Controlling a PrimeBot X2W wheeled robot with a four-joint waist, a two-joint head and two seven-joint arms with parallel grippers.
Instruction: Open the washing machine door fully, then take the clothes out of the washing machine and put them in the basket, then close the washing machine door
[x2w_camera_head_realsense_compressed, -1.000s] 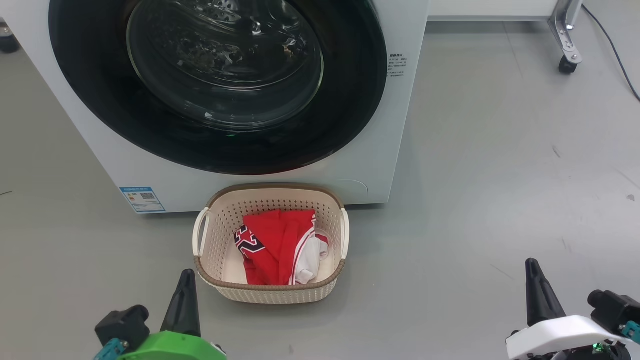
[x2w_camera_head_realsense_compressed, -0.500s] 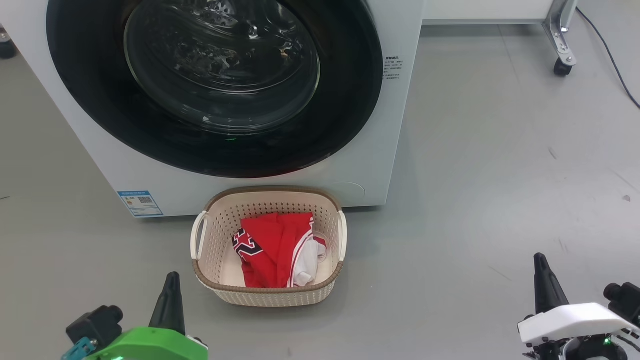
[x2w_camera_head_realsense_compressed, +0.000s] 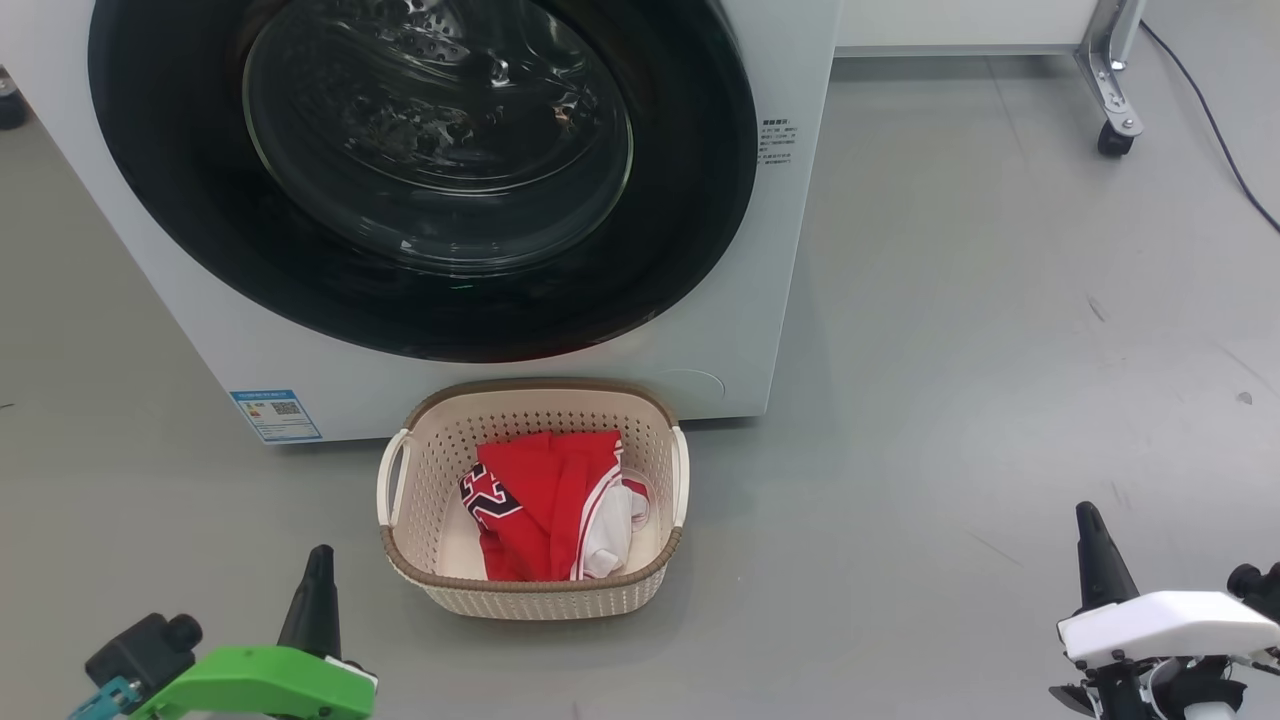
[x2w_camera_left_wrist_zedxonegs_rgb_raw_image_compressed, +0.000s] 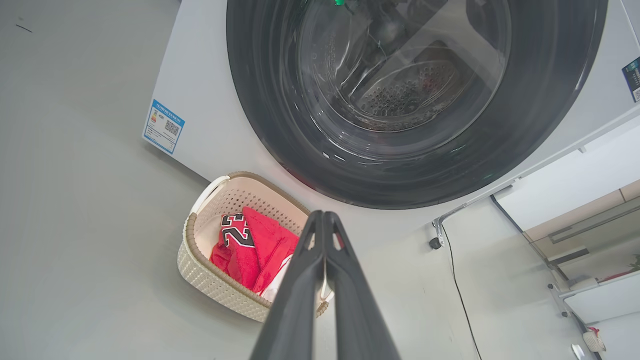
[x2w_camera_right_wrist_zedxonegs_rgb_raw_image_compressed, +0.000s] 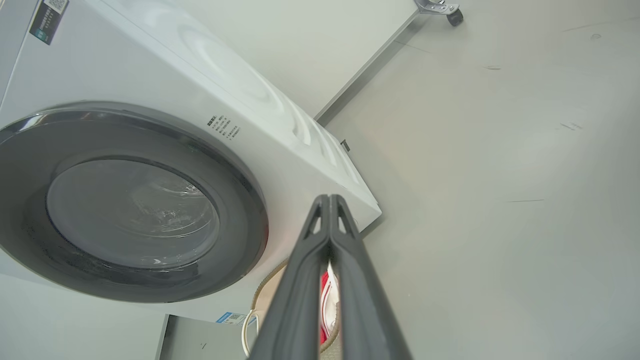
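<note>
The white washing machine (x2w_camera_head_realsense_compressed: 760, 290) stands ahead with its washing machine door (x2w_camera_head_realsense_compressed: 420, 170) shut flat against the front; the black rim and glass bowl show too in the left wrist view (x2w_camera_left_wrist_zedxonegs_rgb_raw_image_compressed: 415, 100) and the right wrist view (x2w_camera_right_wrist_zedxonegs_rgb_raw_image_compressed: 130, 205). On the floor in front sits the cream basket (x2w_camera_head_realsense_compressed: 530, 590) holding the red clothes (x2w_camera_head_realsense_compressed: 545, 500), number print at the left. My left gripper (x2w_camera_head_realsense_compressed: 318, 560) is low at the left, shut and holding nothing. Shut and holding nothing as well, my right gripper (x2w_camera_head_realsense_compressed: 1085, 520) is at the lower right. Both are well clear of the basket.
Grey floor spreads to the right of the machine. A metal frame leg on a castor (x2w_camera_head_realsense_compressed: 1110, 135) and a dark cable (x2w_camera_head_realsense_compressed: 1220, 130) lie at the far right. A blue label (x2w_camera_head_realsense_compressed: 275, 415) marks the machine's lower left corner.
The whole head view has shifted, so the camera has moved. Both grippers have spread outward. Door, basket and clothes stay as they were.
</note>
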